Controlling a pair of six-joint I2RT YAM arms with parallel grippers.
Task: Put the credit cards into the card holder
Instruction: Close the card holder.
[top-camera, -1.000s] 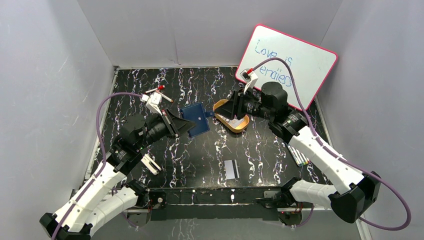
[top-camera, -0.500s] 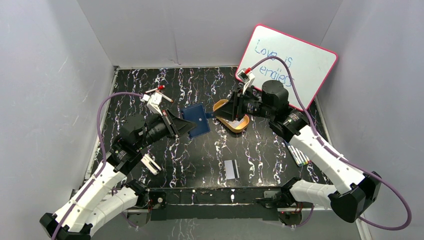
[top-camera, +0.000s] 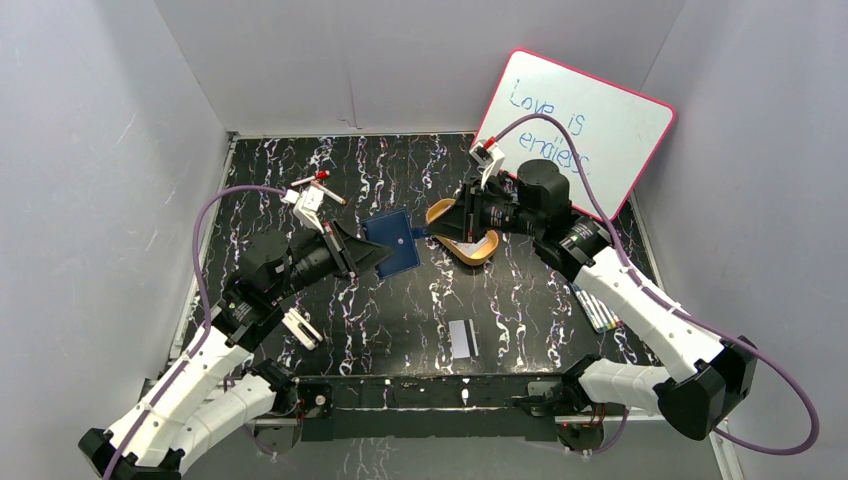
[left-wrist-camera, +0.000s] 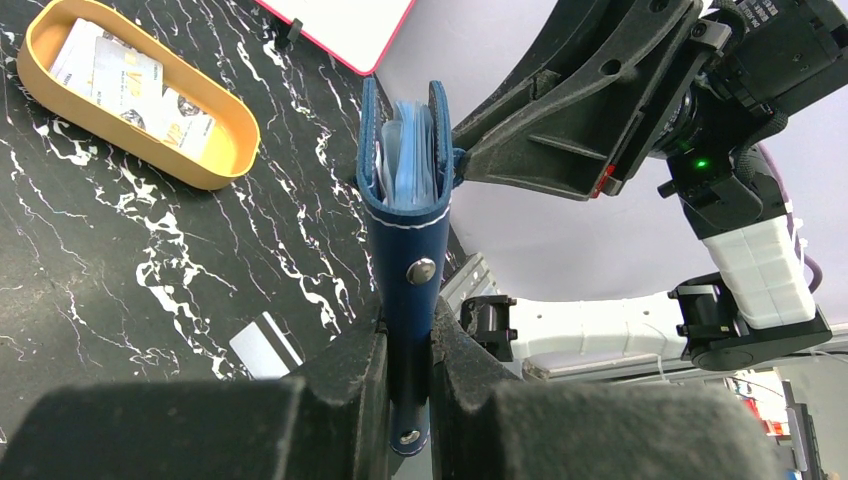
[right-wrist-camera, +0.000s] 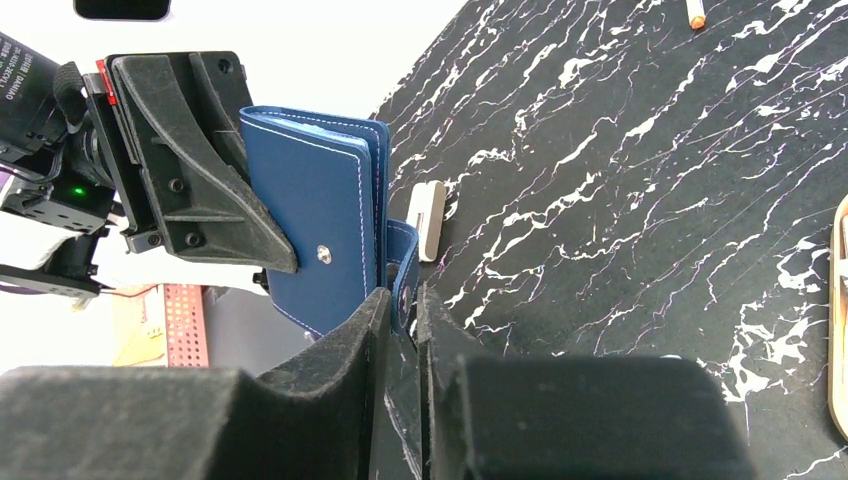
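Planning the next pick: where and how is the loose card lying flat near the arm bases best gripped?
Probably its two long edges, from straight above. The loose card lies flat on the table with nothing raised to catch, so only a pinch across its narrower width seems workable. Its long edges run near to far, so the jaws should close left to right.

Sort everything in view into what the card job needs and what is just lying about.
For the job: card holder, credit cards in the oval golden tin, lone striped credit card.
Lying about: the tin itself, whiteboard, marker pens.
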